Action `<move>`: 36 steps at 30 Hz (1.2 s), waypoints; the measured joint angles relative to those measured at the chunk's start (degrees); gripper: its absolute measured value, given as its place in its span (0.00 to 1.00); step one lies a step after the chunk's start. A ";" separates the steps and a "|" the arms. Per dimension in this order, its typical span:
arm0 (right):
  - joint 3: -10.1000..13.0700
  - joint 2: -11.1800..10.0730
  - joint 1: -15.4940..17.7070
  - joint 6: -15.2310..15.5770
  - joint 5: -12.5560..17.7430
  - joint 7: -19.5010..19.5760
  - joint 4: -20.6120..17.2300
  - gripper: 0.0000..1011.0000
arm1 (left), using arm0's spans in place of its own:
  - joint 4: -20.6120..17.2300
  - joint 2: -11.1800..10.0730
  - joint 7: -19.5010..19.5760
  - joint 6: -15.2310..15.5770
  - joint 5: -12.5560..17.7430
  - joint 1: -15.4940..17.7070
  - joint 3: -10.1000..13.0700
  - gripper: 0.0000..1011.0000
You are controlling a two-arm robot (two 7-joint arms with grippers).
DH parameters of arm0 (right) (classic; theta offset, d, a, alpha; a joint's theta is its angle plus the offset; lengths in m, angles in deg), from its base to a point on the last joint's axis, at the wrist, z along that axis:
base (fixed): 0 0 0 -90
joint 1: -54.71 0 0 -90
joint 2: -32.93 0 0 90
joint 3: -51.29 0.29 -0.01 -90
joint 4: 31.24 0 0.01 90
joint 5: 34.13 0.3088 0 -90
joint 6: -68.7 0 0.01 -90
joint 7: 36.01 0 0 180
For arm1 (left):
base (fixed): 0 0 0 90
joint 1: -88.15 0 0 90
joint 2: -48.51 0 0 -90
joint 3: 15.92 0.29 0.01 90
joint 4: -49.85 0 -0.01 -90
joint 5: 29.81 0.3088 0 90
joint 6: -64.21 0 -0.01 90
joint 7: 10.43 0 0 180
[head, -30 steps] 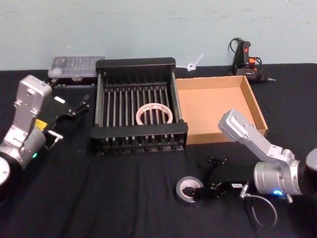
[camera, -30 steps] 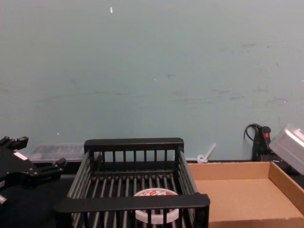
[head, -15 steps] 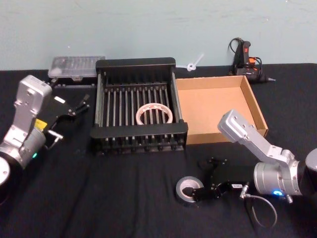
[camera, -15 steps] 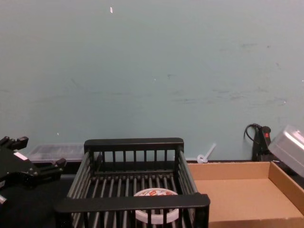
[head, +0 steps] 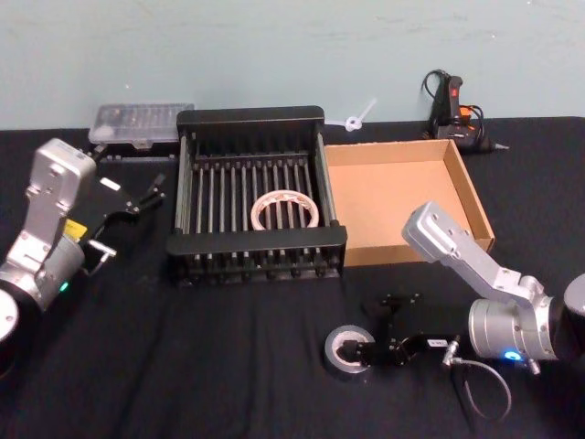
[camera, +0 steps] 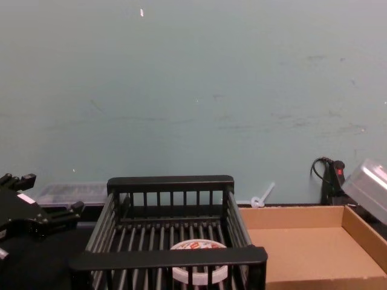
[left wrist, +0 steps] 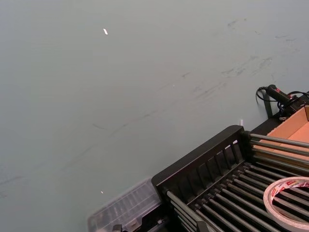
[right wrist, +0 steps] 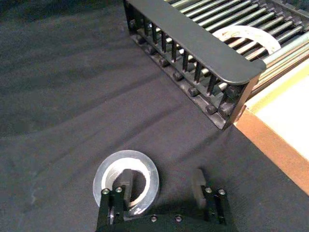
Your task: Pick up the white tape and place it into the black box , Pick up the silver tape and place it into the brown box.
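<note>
In the head view the left gripper [head: 137, 197] sits at the left edge of the frame, raised beside the black box [head: 256, 123], its fingers wide apart and holding nothing. The chest view catches the same gripper [camera: 45, 208] at lower left, seen from the side. A clear plastic case [head: 142, 123] lies at upper left behind it.

The black box fills the middle, and the white tape [head: 285, 210] lies flat on its ribbed floor, toward the right wall. The chest view shows the roll's red print [camera: 196, 246] over the front rail, which the head view does not.

To the right, the brown box [head: 462, 183] stands against the black box.

At lower centre-right of the head view the silver tape [head: 343, 357] lies flat on the black cloth [head: 228, 366], in front of the boxes. The right gripper [head: 377, 325] is down at it. The right wrist view makes the grip plain: the fingers are wide apart, one finger [right wrist: 126, 186] inside the roll's hole [right wrist: 140, 183], the other outside its rim, not closed on it.
</note>
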 joint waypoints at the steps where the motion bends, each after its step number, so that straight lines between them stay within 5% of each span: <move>1: 0.01 0.00 0.00 0.00 0.00 0.00 0.00 0.78 | 0.00 0.00 0.00 0.00 0.00 0.00 0.00 0.99; 20: 0.02 0.00 0.00 0.00 0.07 0.00 -0.04 0.18 | -0.01 0.00 0.00 0.00 0.00 0.00 0.00 0.99; 36: 0.61 -0.05 0.40 -0.11 0.16 0.67 -0.41 0.17 | 0.00 0.00 0.00 0.00 0.00 0.00 0.00 0.99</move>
